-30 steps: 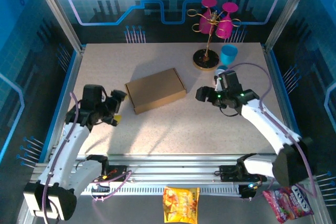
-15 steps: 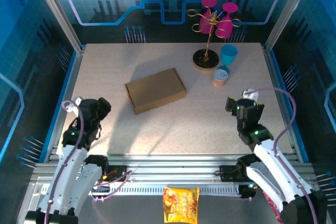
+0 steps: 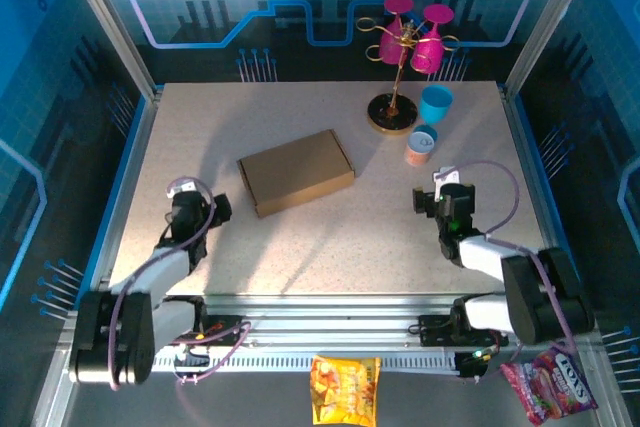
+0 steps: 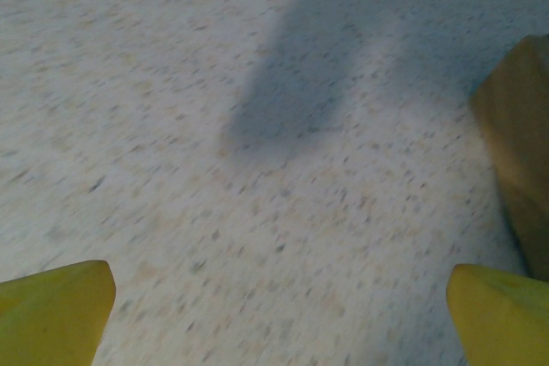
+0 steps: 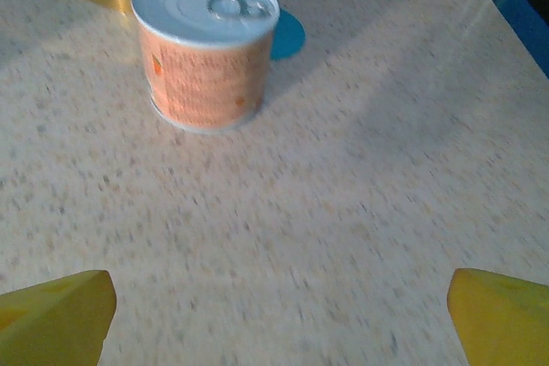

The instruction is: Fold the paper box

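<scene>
Both arms have come down and moved apart: my left claw [image 3: 202, 213] is spread and empty, the paper box [image 3: 297, 171] lying closed ahead to its right, well left of my equally spread right claw [image 3: 441, 203], so I judge folding done.

Table layout, seen from above. The paper box [image 3: 297, 171] lies flat on the table [image 3: 300, 112], near the middle and a little left of centre, set askew to the table edges. A cup stand [image 3: 392, 112] rises at the far right, with a cup [image 3: 436, 104] just to its right. A can [image 3: 420, 147] stands upright just in front of both. The right gripper [image 3: 437, 200] sits in front of the can, apart from it. The left gripper [image 3: 205, 209] sits at the near left, with the box behind it and to its right. Two snack bags lie off the table beyond its near edge, one at the middle [image 3: 345, 387] and one at the right corner [image 3: 545, 387].
</scene>
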Motion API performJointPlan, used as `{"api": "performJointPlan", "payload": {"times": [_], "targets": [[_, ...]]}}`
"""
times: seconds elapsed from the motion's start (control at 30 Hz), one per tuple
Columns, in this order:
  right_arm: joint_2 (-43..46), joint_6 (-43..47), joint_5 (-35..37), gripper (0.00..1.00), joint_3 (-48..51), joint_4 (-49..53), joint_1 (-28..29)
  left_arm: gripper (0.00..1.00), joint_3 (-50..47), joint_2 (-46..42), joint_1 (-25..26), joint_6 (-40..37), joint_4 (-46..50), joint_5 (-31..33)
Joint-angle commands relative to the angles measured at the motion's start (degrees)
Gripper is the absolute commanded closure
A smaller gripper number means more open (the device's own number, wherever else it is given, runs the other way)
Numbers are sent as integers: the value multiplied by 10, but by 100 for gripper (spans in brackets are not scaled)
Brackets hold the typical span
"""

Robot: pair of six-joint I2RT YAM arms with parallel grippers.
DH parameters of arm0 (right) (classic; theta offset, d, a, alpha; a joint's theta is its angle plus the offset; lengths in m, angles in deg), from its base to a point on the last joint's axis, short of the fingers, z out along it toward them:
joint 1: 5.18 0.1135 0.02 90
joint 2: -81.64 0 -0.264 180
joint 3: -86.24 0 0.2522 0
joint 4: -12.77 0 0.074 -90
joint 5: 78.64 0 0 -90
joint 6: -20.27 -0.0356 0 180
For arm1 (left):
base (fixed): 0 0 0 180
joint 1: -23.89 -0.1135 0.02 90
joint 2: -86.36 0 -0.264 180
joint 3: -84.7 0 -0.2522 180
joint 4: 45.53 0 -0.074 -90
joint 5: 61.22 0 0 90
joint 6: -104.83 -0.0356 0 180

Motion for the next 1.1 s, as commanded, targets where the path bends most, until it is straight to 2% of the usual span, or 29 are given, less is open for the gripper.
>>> {"api": "performJointPlan", "payload": {"times": [0.0,0.03,0.13,0.33,0.43,0.53,0.63,0.7,0.77,0.93,1.07], "targets": [[-55,12,-67,0,-27,-145,-17,1,21,69,-20,-7,-204,-93],[-75,14,-72,0,-21,-176,-18,1,25,93,-23,-1,-235,-107],[-122,23,-79,0,12,-289,-16,1,61,115,-27,-9,-192,-129],[-117,4,-36,0,-2,-251,-18,1,17,83,-8,-41,-249,-155],[-119,7,-33,0,-35,-192,-15,1,15,69,18,-61,-233,-153],[-117,0,-38,0,-35,-186,-21,1,37,83,36,-83,-206,-150],[-117,-1,-38,0,-35,-186,-20,1,57,103,0,-75,-195,-110],[-117,-1,-37,0,-35,-186,-21,1,65,124,-38,-60,-217,-115],[-117,0,-39,0,-34,-188,-21,1,81,139,-69,-39,-200,-149],[-117,-1,-39,0,-35,-186,-21,1,52,123,-71,-51,-243,-187],[-117,-1,-39,0,-35,-187,-21,1,20,106,-68,-20,-275,-224]]}}
